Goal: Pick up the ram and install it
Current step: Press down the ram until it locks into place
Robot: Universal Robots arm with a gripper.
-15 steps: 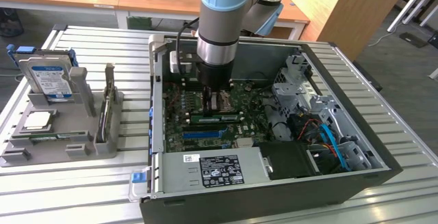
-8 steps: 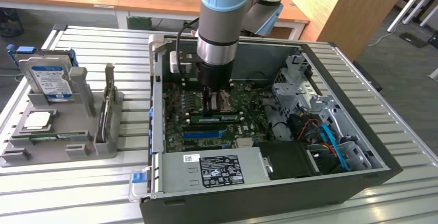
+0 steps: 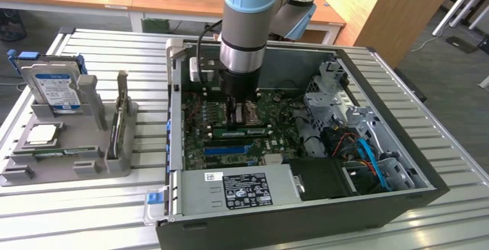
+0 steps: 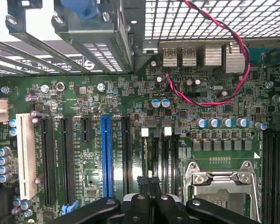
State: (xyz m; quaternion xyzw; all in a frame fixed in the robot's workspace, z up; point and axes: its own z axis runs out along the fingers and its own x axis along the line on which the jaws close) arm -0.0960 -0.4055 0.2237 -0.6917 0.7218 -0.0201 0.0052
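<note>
The ram (image 3: 243,130), a long, narrow green circuit-board stick with a pale sticker, is seen in the exterior view lying across the green motherboard (image 3: 229,147) inside the open black computer case (image 3: 306,227), at the tips of the black gripper (image 3: 243,112). Whether it is fully seated in its slot cannot be told. The gripper (image 4: 147,186) is closed, its dark fingertips (image 4: 141,181) close together just above the board, between the long blue expansion slot (image 4: 106,156) and the silver metal processor socket (image 4: 221,186). The ram is held between them. Towards the exterior view's left, well apart from the case, a grey plastic holder (image 3: 77,164) carries a boxy blue-labelled hard drive (image 3: 55,87) and a square silver-topped processor chip (image 3: 42,135).
</note>
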